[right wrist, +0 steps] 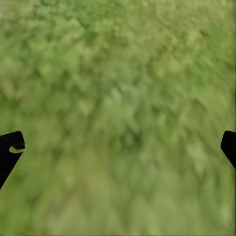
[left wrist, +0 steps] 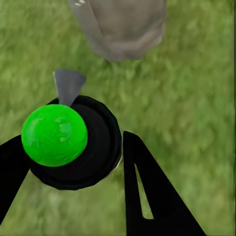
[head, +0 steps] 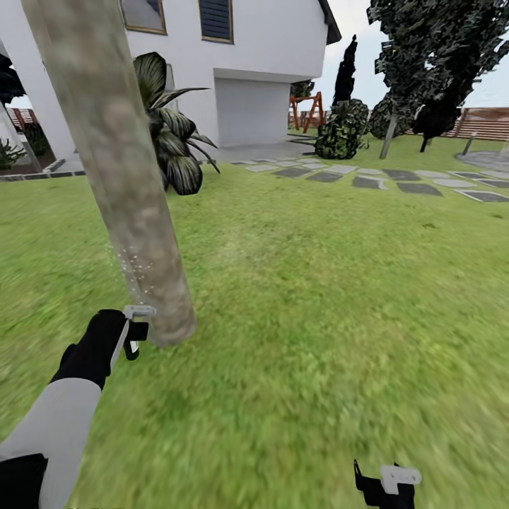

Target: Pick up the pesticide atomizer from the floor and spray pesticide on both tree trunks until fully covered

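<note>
At the foot of a pale mottled tree trunk (head: 116,177), on the lawn (head: 318,297), the left end effector (head: 127,332) grips the pesticide atomizer (left wrist: 73,142) — fingers (left wrist: 147,191) closed on either side of its round dark body, nozzle toward the bark just beside it. Fine white droplets speckle the trunk above the nozzle. The right end effector (head: 385,484) hangs low over bare grass, its fingertips (right wrist: 11,147) spread wide and holding nothing. Beyond stand a white house (head: 247,63) and stepping stones (head: 396,180).
</note>
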Robot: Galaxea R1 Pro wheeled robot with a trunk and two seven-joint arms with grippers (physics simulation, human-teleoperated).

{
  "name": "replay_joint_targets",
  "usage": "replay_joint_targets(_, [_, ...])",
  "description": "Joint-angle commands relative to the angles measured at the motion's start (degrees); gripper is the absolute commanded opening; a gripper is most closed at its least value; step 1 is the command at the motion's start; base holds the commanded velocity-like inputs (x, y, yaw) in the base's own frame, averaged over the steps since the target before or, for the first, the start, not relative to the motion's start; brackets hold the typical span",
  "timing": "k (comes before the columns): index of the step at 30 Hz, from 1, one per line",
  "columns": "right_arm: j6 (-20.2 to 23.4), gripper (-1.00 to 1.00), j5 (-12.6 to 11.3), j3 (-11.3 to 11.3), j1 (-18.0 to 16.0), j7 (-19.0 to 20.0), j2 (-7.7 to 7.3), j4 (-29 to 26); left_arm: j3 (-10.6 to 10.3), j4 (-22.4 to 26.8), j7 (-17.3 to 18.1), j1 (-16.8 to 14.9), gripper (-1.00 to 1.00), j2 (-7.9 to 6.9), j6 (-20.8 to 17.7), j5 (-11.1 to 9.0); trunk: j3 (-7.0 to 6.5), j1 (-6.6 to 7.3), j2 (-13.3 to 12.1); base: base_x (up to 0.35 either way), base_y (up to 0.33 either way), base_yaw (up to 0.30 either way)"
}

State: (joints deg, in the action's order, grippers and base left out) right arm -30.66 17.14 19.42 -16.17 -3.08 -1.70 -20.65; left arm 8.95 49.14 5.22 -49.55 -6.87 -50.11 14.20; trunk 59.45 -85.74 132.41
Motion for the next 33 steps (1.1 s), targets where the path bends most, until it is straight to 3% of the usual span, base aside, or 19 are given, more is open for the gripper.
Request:
replay_joint_targets(1, [0.0,1.0,0.0,0.0,0.0,0.0,0.01,0.0,0.1,0.0,0.0,0.0,-1.0,-0.02,0.0,0.2,0.0,0.0,0.0,0.093,-0.276,0.229])
replay_joint_targets(5, [0.0,1.0,0.1,0.0,0.0,0.0,0.02,0.0,0.5,-0.1,0.0,0.1,-1.0,-3.04,0.0,0.2,0.0,0.0,0.0,0.093,-0.276,0.27])
replay_joint_targets(8, [0.0,1.0,0.1,0.0,0.0,0.0,0.03,0.1,0.5,-0.1,0.0,0.1,-1.0,-3.5,0.0,0.1,0.0,0.0,0.0,0.092,-0.276,0.278])
replay_joint_targets(11, [0.0,1.0,0.0,0.0,0.0,0.0,0.02,0.0,0.1,-1.4,-0.1,0.1,-1.0,-2.09,0.1,-0.1,0.0,0.0,0.0,0.092,-0.276,0.278])
replay_joint_targets(13, [0.0,1.0,0.0,0.0,0.0,0.0,0.03,0.0,0.0,-2.1,-0.1,0.0,-1.0,0.34,0.2,0.2,0.0,0.0,0.0,0.092,-0.276,0.278])
replay_joint_targets(16, [0.0,1.0,0.0,0.0,0.0,0.0,0.03,0.0,0.0,-2.3,-0.1,0.0,-1.0,1.26,0.3,0.3,0.0,0.0,0.0,0.092,-0.276,0.261])
replay_joint_targets(19, [0.0,1.0,0.0,0.0,0.0,0.0,-0.04,0.0,0.4,-2.4,-0.1,0.0,-1.0,0.23,0.3,0.3,0.0,0.0,0.0,0.095,-0.276,0.077])
replay_joint_targets(21, [0.0,1.0,0.0,0.0,0.0,0.0,-0.05,0.0,0.4,-2.5,-0.1,0.0,-1.0,-2.4,0.3,0.2,0.0,0.0,0.0,0.096,-0.276,0.012])
replay_joint_targets(23, [0.0,1.0,0.0,0.1,0.0,0.0,-0.06,0.0,0.5,-2.5,-0.1,0.1,-1.0,-3.39,0.3,0.2,0.0,0.0,0.0,0.096,-0.276,0.002])
replay_joint_targets(26, [0.0,1.0,0.0,0.1,0.0,0.0,-0.06,0.0,0.2,-2.9,-0.1,0.1,-1.0,-2.61,0.4,0.2,0.0,0.0,0.0,0.096,-0.276,0.0])
replay_joint_targets(30, [0.0,1.0,0.0,0.1,0.0,0.0,-0.06,0.0,0.0,-3.0,-0.3,0.0,-1.0,0.13,0.4,0.3,0.0,0.0,0.0,0.096,-0.276,0.0])
replay_joint_targets(33, [0.0,1.0,0.0,0.1,0.0,0.0,-0.06,0.0,0.1,-3.0,-1.9,0.0,-1.0,0.35,0.4,0.2,0.0,0.0,0.0,0.096,-0.276,0.0])
